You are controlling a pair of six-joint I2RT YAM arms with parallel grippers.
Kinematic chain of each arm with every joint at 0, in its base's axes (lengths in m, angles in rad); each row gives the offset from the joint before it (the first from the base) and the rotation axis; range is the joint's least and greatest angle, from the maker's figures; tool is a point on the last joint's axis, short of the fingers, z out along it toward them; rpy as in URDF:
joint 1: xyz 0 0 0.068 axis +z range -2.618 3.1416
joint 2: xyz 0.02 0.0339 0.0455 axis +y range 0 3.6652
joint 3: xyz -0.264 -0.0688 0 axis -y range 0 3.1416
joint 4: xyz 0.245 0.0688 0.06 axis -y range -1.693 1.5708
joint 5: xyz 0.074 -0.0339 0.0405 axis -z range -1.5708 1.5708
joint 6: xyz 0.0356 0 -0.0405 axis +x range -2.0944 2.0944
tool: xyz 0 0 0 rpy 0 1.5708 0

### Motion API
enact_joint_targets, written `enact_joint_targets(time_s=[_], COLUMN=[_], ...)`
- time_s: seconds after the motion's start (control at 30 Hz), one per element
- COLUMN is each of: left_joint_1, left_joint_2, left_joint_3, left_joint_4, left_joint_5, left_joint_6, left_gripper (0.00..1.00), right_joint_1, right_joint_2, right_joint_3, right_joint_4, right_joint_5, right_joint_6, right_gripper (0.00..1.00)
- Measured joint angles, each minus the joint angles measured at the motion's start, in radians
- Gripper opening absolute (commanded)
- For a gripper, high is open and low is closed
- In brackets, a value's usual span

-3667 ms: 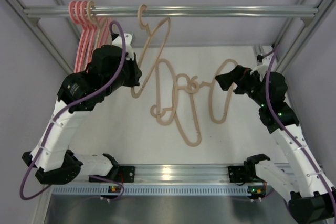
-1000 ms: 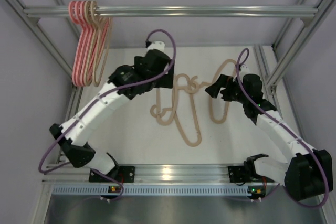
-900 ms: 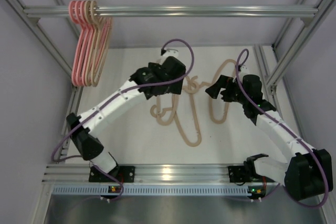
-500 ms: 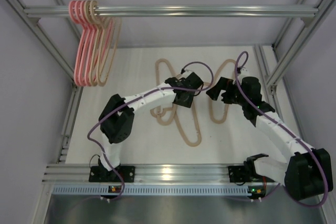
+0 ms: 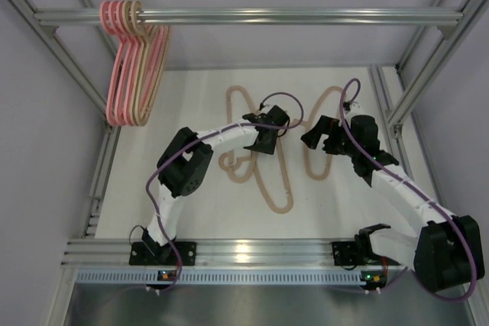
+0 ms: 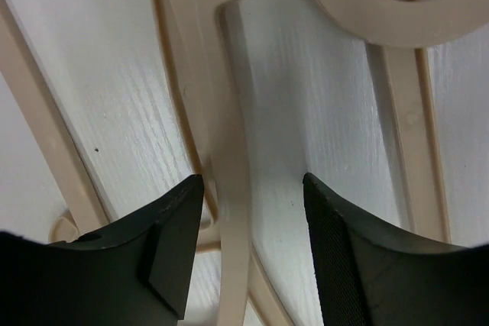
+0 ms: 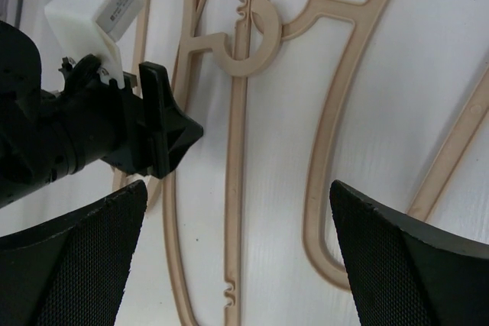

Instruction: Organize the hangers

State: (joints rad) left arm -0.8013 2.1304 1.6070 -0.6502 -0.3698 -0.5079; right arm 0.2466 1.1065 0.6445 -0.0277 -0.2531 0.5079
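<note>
Three pink hangers (image 5: pixel 121 74) hung (three beige hangers (image 7: pixel 238 188) tabled)

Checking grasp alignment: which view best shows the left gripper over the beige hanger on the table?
Left wrist: the left gripper is open, one strip of the beige hanger lying between its fingers. Right wrist shows it only side-on, gap hidden. Top external shows it small, from above.

legible text: none | white block (image 7: pixel 88 5): faint print, too small to read
</note>
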Motion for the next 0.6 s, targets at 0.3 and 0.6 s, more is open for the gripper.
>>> enact_joint_targets(time_s=[0.3, 0.6], left_joint_1=[0.015, 0.015], left_joint_2=[-0.018, -0.113], left_joint_3=[-0.060, -0.165], left_joint_4=[0.113, 0.110], left_joint_5=[0.022, 0.045], left_joint_6=[-0.021, -0.019], left_gripper=[0.19, 0.00], right_joint_1=[0.000, 0.000], right_joint_2=[0.001, 0.000], right_joint_3=[-0.003, -0.003], right_joint_4=[0.001, 0.001], right_joint_5=[0.006, 0.007], right_joint_6=[0.001, 0.000], right_gripper=[0.99, 1.00])
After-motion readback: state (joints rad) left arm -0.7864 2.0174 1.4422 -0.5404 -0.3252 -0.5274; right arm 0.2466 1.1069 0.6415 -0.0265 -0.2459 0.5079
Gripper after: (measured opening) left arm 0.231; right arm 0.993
